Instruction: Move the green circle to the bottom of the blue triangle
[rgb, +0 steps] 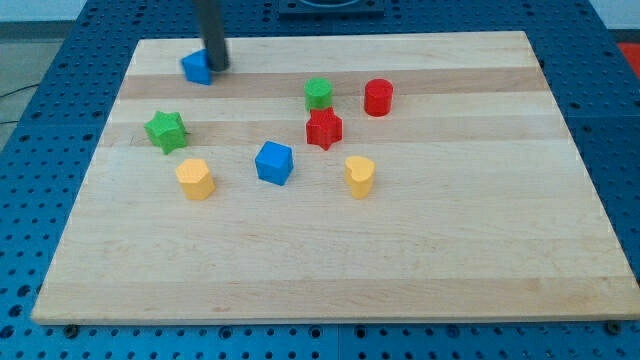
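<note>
The green circle (318, 94), a short green cylinder, stands near the middle top of the wooden board. The blue triangle (196, 68) lies at the view's top left. My tip (217, 66) is at the blue triangle's right side, touching or almost touching it, far to the left of the green circle. The rod rises out of the view's top.
A red cylinder (378, 97) stands right of the green circle. A red star (323, 129) lies just below the green circle. A green star (166, 131), a blue cube (274, 162), a yellow heart and a yellow hexagon (195, 179) (360, 176) lie lower down. The board's edge (330, 320) meets a blue perforated table.
</note>
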